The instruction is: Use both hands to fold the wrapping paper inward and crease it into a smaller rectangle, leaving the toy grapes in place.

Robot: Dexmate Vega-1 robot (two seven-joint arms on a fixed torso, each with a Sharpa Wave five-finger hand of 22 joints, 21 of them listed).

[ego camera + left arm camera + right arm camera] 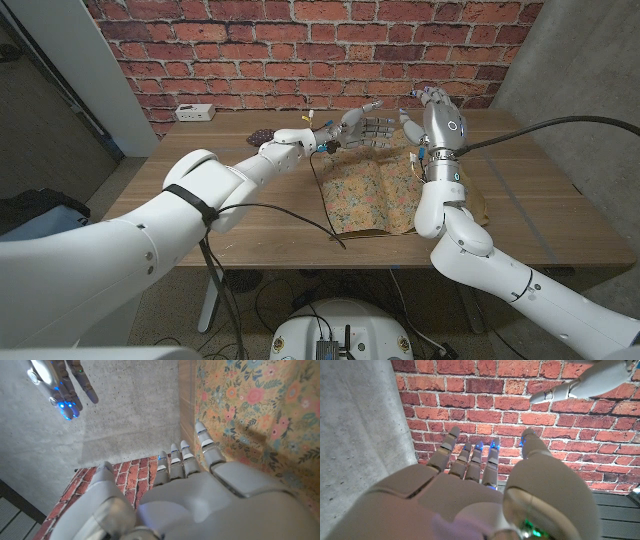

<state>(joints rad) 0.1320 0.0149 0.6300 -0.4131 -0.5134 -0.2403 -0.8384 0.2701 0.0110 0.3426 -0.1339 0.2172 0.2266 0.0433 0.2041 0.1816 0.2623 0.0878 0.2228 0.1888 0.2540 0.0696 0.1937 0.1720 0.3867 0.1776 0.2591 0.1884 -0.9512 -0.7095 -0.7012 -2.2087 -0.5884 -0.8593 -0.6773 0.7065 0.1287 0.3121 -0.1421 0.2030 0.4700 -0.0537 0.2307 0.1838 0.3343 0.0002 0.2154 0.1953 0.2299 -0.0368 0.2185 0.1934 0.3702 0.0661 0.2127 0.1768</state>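
Observation:
The floral wrapping paper point(375, 195) lies on the wooden table point(250, 215) right of the middle, with a crease running down it. It also shows beside my left hand point(200, 495) as a floral sheet point(260, 410). A small dark bunch, likely the toy grapes point(262, 134), sits far left of the paper near the back. My left hand point(365, 125) hovers over the paper's far edge, fingers stretched out and holding nothing. My right hand point(432, 105) is raised just to its right, fingers spread and empty. It appears from behind against the brick wall point(470, 485).
A small white box sits at the table's back left by the brick wall. A black cable point(325, 205) runs from my left arm along the paper's left edge to the front. A concrete wall point(590, 60) stands to the right.

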